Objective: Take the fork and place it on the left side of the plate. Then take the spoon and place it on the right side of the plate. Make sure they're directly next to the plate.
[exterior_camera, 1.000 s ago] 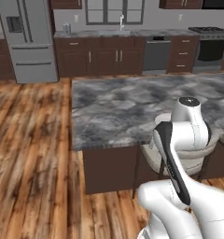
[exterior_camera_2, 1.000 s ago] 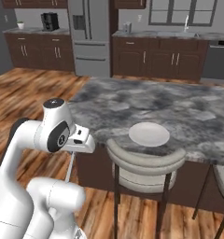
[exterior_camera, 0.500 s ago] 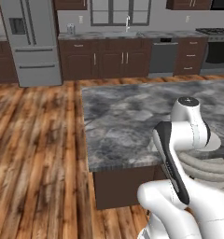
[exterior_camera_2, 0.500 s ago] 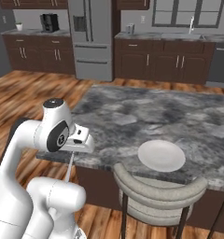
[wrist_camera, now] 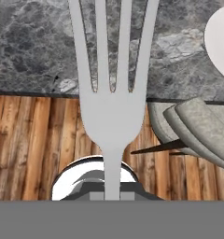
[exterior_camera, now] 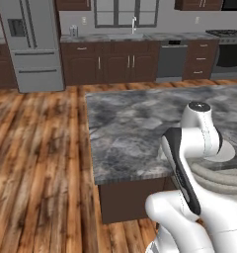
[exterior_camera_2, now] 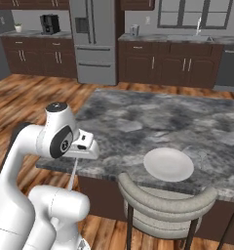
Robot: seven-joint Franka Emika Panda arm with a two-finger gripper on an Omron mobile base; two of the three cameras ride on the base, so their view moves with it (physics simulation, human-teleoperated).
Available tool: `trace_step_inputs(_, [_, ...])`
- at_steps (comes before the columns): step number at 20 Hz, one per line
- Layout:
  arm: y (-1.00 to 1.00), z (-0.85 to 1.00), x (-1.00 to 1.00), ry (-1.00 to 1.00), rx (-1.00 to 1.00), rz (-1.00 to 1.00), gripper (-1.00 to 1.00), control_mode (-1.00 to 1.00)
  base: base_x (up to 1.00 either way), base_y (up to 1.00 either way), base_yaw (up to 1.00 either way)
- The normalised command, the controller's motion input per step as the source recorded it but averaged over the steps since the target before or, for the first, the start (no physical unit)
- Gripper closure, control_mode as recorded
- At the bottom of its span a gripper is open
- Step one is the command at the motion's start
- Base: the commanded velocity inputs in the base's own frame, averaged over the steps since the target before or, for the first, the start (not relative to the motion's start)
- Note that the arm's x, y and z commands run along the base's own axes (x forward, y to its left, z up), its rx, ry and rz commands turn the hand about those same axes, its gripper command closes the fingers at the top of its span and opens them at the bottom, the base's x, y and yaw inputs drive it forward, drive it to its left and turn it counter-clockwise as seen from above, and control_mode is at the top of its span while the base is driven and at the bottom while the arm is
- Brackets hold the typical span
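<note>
Grasping the fork (wrist_camera: 112, 107) by its handle, the end effector (exterior_camera_2: 86, 146) sits folded close to the arm's shoulder at the near left edge of the marble surface (exterior_camera_2: 153, 117), tines pointing out over it. The plate (exterior_camera_2: 168, 164) lies to its right, near the surface's near edge, above a grey chair (exterior_camera_2: 165, 205). No writing is readable.

The fork (wrist_camera: 112, 100) stands up the middle of the picture, its handle rising from the bottom and its four prongs reaching past the top edge. Behind the prongs lies the grey marbled surface (wrist_camera: 34, 42), whose near edge runs straight across. A curved slice of the plate (wrist_camera: 221, 39) rests on the surface at the right edge. Below the surface's edge are wooden floorboards (wrist_camera: 30, 140) and the padded grey back of a stool (wrist_camera: 198, 130).
</note>
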Motion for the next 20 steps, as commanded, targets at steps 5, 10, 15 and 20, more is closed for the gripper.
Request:
trace_step_inputs(5, [0.00,0.00,0.55,0.06,0.00,0.01,1.00,-1.00,0.00,0.00,0.00])
trace_step_inputs(10, [-0.09,0.00,0.56,0.12,0.00,0.00,1.00,-1.00,0.00,0.00,0.00])
trace_step_inputs(15, [-0.45,-0.05,0.37,0.11,0.00,0.00,1.00,-1.00,0.00,0.00,0.00])
trace_step_inputs(20, [-0.68,-0.06,0.38,0.06,0.00,0.00,1.00,-1.00,0.00,0.00,0.00])
